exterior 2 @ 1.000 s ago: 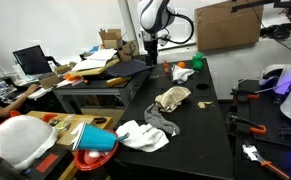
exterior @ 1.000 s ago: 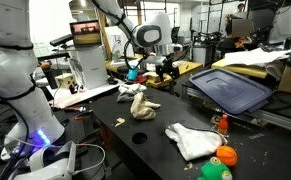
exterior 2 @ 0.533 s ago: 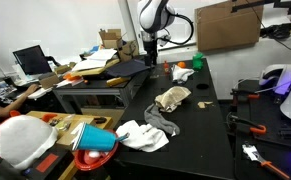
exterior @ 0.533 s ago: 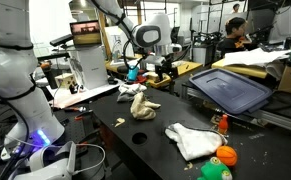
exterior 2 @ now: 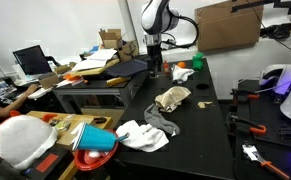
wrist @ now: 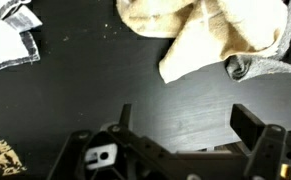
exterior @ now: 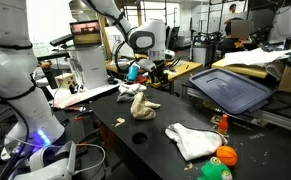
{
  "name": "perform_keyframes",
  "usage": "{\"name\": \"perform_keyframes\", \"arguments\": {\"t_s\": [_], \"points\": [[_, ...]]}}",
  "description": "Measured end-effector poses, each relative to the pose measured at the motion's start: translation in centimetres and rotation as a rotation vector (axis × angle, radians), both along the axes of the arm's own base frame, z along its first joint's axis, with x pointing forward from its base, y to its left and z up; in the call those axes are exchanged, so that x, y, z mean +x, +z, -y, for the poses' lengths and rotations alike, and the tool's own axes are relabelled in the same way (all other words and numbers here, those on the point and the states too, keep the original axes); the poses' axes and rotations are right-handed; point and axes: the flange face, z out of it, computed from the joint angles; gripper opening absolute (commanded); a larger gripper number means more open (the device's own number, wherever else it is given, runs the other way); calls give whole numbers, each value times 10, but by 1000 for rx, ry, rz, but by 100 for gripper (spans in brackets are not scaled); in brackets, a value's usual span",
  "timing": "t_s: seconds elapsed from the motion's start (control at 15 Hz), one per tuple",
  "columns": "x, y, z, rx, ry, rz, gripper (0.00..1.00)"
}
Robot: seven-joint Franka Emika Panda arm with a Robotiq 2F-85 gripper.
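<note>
Lying crumpled on a black table [exterior 2: 203, 125] is a beige cloth [exterior 2: 172, 98], the thing nearest the robot's gripper [exterior 2: 155, 69]. In an exterior view its long axis runs on a slant, from the near left up to the far right, along the length of the table. In an exterior view from the opposite end, the beige cloth [exterior: 140, 103] is bunched into a lumpy heap with one end raised. In the wrist view the beige cloth [wrist: 200, 35] spreads across the top edge, and one folded lobe points down toward the gripper [wrist: 185, 125] without touching it.

A grey cloth [exterior 2: 161, 121] lies against the beige one's near end; the wrist view shows a bit of this grey cloth [wrist: 247, 68] tucked at its right side. A white cloth [exterior 2: 141, 135] lies just beyond that, apart from the beige one, nearer the table's end.

The arm [exterior 2: 157, 18] comes down from above at the far end of the table. Its wrist is turned downward so that the gripper [exterior: 157, 68] hangs above the tabletop, fingers pointing down. The jaws stand wide apart, with only bare black tabletop seen between them in the wrist view.

Farther out, an orange ball [exterior: 226, 155] and a green frog toy [exterior: 215, 171] sit together near the table's corner, past the white cloth [exterior: 191, 141].
</note>
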Motion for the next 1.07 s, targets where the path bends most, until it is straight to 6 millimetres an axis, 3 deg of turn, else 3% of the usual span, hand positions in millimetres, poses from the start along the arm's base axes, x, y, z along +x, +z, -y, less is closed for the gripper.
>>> {"name": "perform_keyframes", "arguments": {"t_s": [0.33, 0.73, 1.07], "points": [[-37, -6, 0, 46, -61, -87, 100], [-99, -21, 36, 41, -275, -183, 100], [-130, -34, 65, -7, -518, -179, 100]]}}
